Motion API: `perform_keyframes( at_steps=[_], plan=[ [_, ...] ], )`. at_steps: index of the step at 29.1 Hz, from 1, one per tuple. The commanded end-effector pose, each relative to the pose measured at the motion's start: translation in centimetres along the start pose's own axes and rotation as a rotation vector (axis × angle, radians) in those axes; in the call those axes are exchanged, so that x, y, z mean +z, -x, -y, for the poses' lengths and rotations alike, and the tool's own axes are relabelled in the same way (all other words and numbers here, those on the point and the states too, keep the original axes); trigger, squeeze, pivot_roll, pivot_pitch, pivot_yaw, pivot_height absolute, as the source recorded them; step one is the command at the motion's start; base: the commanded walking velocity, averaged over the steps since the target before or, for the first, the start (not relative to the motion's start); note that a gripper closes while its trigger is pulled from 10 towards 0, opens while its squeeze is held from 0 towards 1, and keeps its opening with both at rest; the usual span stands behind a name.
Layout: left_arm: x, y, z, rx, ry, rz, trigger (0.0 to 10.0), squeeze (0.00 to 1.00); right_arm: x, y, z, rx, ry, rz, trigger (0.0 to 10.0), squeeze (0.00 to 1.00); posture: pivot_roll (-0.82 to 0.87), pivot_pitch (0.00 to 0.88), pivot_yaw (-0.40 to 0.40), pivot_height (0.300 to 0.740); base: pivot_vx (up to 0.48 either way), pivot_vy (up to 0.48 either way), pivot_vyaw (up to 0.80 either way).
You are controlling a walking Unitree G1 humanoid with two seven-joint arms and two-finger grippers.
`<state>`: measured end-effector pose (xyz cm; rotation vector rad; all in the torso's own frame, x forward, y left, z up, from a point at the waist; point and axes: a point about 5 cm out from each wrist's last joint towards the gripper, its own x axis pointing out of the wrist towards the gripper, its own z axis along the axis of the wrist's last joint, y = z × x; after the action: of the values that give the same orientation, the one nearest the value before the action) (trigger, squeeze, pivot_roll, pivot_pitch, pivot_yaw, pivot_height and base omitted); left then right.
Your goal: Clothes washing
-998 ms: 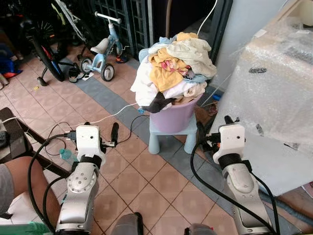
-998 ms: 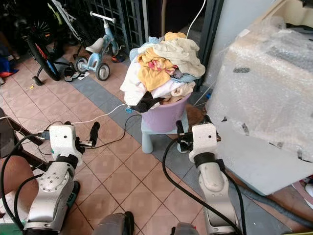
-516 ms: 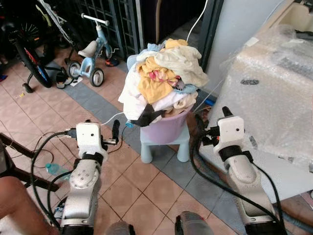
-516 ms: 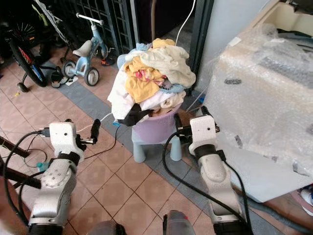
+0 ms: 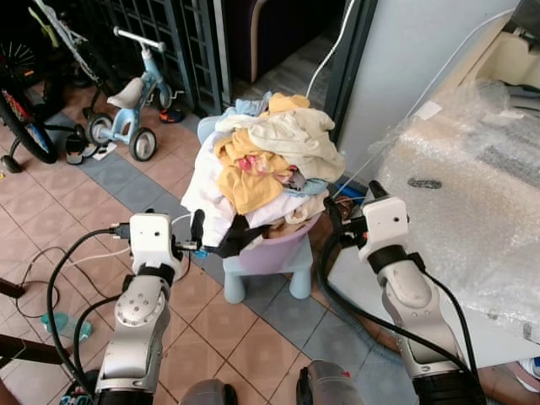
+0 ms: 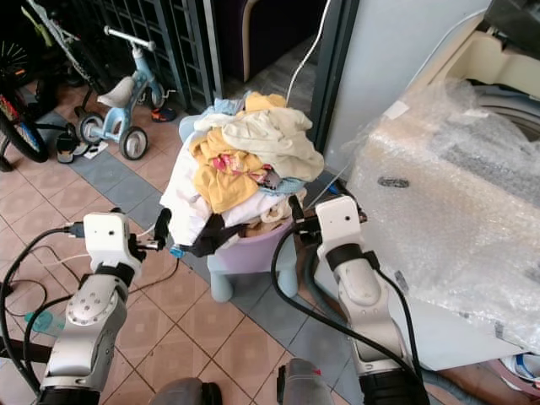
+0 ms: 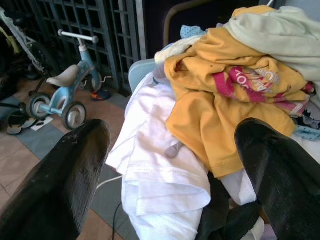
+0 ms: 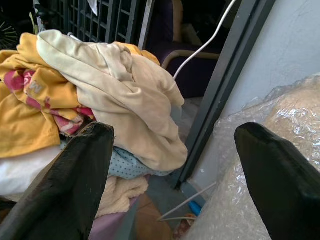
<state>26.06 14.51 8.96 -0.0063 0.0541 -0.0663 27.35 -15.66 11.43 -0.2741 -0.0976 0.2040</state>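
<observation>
Risk of toppling: laundry pile (image 5: 268,164) is heaped far above the rim of the lilac basket (image 5: 270,251), and the basket stands on a small pale blue stool (image 5: 261,283). I judge that a hard tug on a low garment could tip the basket off the stool.
Risk of snagging: a dark strap or garment (image 5: 239,237) dangles from the pile on the left gripper's side; I could catch that instead of the piece I want.
Risk of collision: on the far side of the basket from my left arm stands a large thing wrapped in bubble plastic (image 5: 472,186), probably the washer. My right arm sits in the narrow gap between it and the basket and could brush the wrap.
Left gripper (image 7: 175,175): fingers spread wide apart, holding nothing, just beside the pile at the level of a white shirt (image 7: 160,170) and a yellow shirt with pink print (image 7: 220,100).
Right gripper (image 8: 175,180): fingers wide apart, empty, just beside the other flank of the pile, facing a cream garment (image 8: 125,95).
Look of the laundry: loose, crumpled, mixed cloth, white low down, yellow in the middle, cream on top, with pale blue showing at the back.
Floor near the basket: white cable (image 5: 101,253) trails on the tiles; a child's tricycle (image 5: 131,97) stands well beyond.
</observation>
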Motion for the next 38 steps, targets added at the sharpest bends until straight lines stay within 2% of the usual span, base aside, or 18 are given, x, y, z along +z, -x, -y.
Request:
perform_keyframes(
  at_steps=[1, 5, 14, 22, 26, 32, 33, 36, 38],
  plan=[
    [0.1, 0.1, -0.7, 0.005, -0.012, -0.002, 10.0, 0.00, 0.3, -0.2, -0.3, 0.011, -0.003, 0.018, 10.0, 0.00, -0.02, 0.111, 0.025, 0.740, 0.450, 0.000, 0.00],
    [0.1, 0.1, -0.7, -0.002, -0.016, -0.004, 10.0, 0.00, 0.3, -0.2, -0.2, 0.010, 0.006, 0.019, 10.0, 0.00, -0.03, 0.113, 0.029, 0.740, 0.450, 0.000, 0.00],
    [0.0, 0.0, -0.8, 0.005, -0.013, -0.017, 10.0, 0.00, 0.1, -0.3, -0.5, 0.028, 0.011, 0.010, 10.0, 0.00, -0.02, 0.126, 0.030, 0.740, 0.358, 0.312, 0.00],
    [0.2, 0.0, -1.0, 0.015, -0.024, -0.007, 10.0, 0.00, -0.1, -0.9, -1.7, 0.171, 0.012, -0.001, 10.0, 0.00, -0.01, 0.124, 0.035, 0.740, 0.033, 0.047, 0.00],
    [0.3, 0.2, -1.2, 0.022, -0.031, -0.008, 10.0, 0.00, 0.2, -1.3, -1.5, 0.239, 0.048, 0.014, 10.0, 0.00, -0.01, 0.125, 0.033, 0.740, 0.000, 0.000, 0.20],
    [0.4, 0.3, -1.5, 0.041, -0.038, -0.007, 10.0, 0.00, 0.2, -2.7, -0.7, 0.197, 0.088, 0.008, 10.0, 0.00, 0.01, 0.126, 0.038, 0.740, 0.000, 0.000, 0.78],
    [0.4, 0.4, -1.5, 0.044, -0.039, -0.008, 10.0, 0.00, 0.1, -3.2, -0.4, 0.150, 0.138, -0.010, 10.0, 0.00, 0.01, 0.129, 0.041, 0.740, 0.000, 0.000, 0.00],
    [0.4, 0.5, -1.6, 0.045, -0.040, -0.011, 10.0, 0.00, 0.1, -3.9, -0.1, 0.110, 0.115, -0.036, 10.0, 0.00, 0.02, 0.128, 0.042, 0.740, 0.000, 0.000, 0.00],
    [0.4, 0.5, -1.7, 0.044, -0.042, -0.013, 10.0, 0.00, 0.0, -4.3, -0.1, 0.096, 0.135, -0.064, 10.0, 0.00, 0.02, 0.128, 0.042, 0.740, 0.000, 0.000, 0.00]
  ],
)
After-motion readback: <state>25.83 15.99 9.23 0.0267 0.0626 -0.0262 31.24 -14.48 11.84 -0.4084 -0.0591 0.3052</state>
